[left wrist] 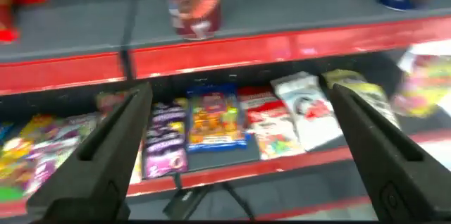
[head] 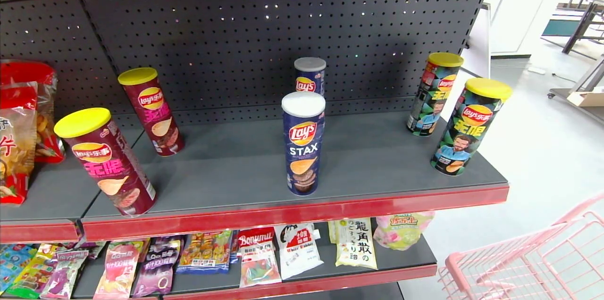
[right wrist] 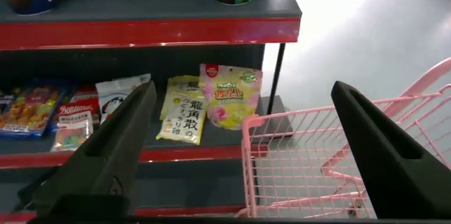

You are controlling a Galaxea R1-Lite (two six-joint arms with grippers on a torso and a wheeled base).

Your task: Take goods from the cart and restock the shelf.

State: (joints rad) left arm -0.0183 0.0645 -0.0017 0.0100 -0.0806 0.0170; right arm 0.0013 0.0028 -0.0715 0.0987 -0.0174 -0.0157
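The pink wire cart [head: 533, 262] stands at the lower right of the shelf; in the right wrist view the cart [right wrist: 282, 122] shows only bare wire. My right gripper [right wrist: 244, 89] hangs open and holds nothing, level with the lower shelf beside the cart. Facing the snack bags [left wrist: 211, 118] on the lower shelf, my left gripper [left wrist: 241, 89] is also open with nothing between its fingers. On the upper shelf [head: 292, 208] stand a blue can [head: 303, 142] with a second blue one [head: 310, 76] behind it.
Two maroon cans [head: 106, 161] stand at the shelf's left, two green-black cans [head: 469, 125] at its right. Red bags [head: 19, 130] fill the far left. Bare board lies between the can groups. A pink bag [right wrist: 229, 97] and a yellow bag [right wrist: 184, 111] lie near the cart.
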